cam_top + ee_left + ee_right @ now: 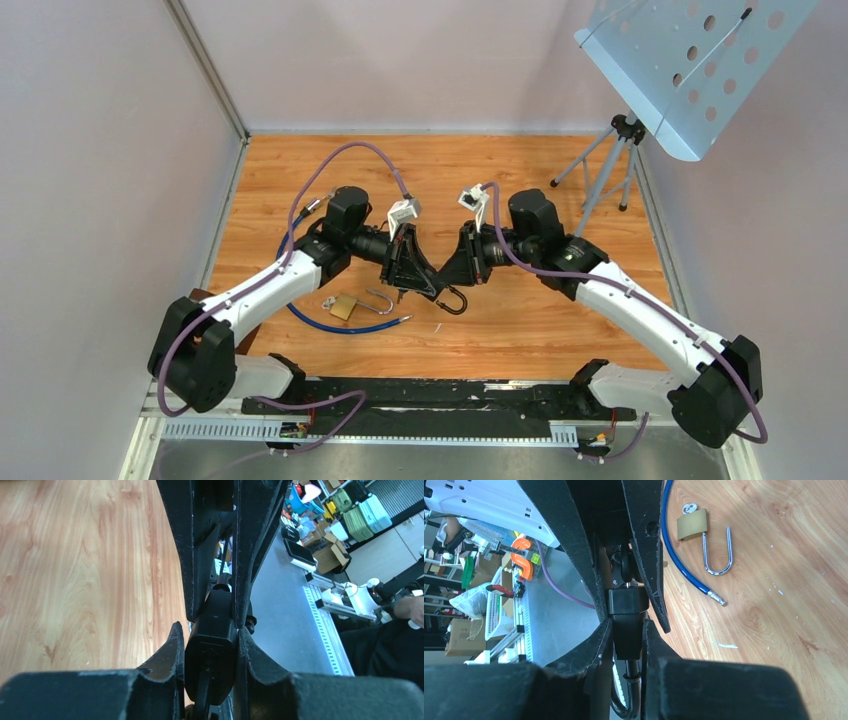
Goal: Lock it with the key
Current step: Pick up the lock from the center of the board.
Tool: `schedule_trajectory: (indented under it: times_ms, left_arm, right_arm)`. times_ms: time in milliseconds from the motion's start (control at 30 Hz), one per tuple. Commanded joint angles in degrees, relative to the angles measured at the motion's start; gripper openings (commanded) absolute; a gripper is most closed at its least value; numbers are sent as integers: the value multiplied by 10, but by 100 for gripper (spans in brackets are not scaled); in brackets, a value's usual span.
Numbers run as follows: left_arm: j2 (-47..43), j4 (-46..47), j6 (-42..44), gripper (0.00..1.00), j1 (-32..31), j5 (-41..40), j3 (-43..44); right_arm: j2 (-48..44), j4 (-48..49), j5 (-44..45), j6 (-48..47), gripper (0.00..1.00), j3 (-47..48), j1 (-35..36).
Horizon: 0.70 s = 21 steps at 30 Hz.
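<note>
A black padlock [626, 630] with a black shackle [452, 300] is held above the wooden table, where the two grippers meet tip to tip. My right gripper [447, 280] is shut on the lock's body, and the shackle [628, 700] curves back toward its palm. My left gripper [424, 283] is shut on a wider black rounded piece [210, 655] joined to the lock's other end. This looks like the key's black head, and its blade is hidden. The lock body [218, 605] shows beyond it between the right gripper's fingers.
A brass padlock [343, 306] with an open steel shackle and keys lies on the table left of centre. It also shows in the right wrist view [692, 525]. A blue cable [340, 325] curves around it. A tripod [610, 165] with a perforated tray stands at the back right.
</note>
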Motion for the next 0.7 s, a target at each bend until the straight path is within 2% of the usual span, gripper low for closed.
schedule_trajectory:
  times_ms: [0, 33, 67, 100, 167, 200, 267, 367, 467, 600, 667]
  left_arm:
    - [-15, 73, -28, 2, -3, -11, 5]
    - [-20, 84, -35, 0, -3, -24, 1]
    - [-31, 87, -41, 0, -3, -34, 0]
    - [-37, 89, -44, 0, -3, -56, -3]
    - [-53, 91, -59, 0, -3, -102, -6]
    - [-61, 91, -74, 0, -2, -116, -7]
    - [-72, 82, -91, 0, -3, -147, -5]
    - [-90, 75, -120, 0, -3, -190, -5]
    - [-114, 78, -164, 0, -3, -217, -1]
    - [-147, 103, -209, 0, -3, -213, 10]
    - [-166, 125, -229, 0, -3, -200, 10]
  right_arm:
    - [-9, 53, -14, 23, 0, 41, 3]
    - [-11, 53, -3, 28, 0, 38, 3]
    - [-14, 53, 10, 34, 6, 35, 2]
    - [-19, 52, 26, 38, 20, 32, 1]
    - [-33, 52, 60, 48, 60, 21, -3]
    - [-45, 52, 76, 52, 73, 14, -4]
    - [-72, 53, 114, 60, 91, -1, -6]
    - [-114, 57, 161, 76, 98, -24, -7]
    - [-151, 67, 182, 90, 98, -54, -8]
    - [-175, 84, 182, 123, 94, -86, -7]
    - [-176, 87, 198, 159, 86, -87, -7]
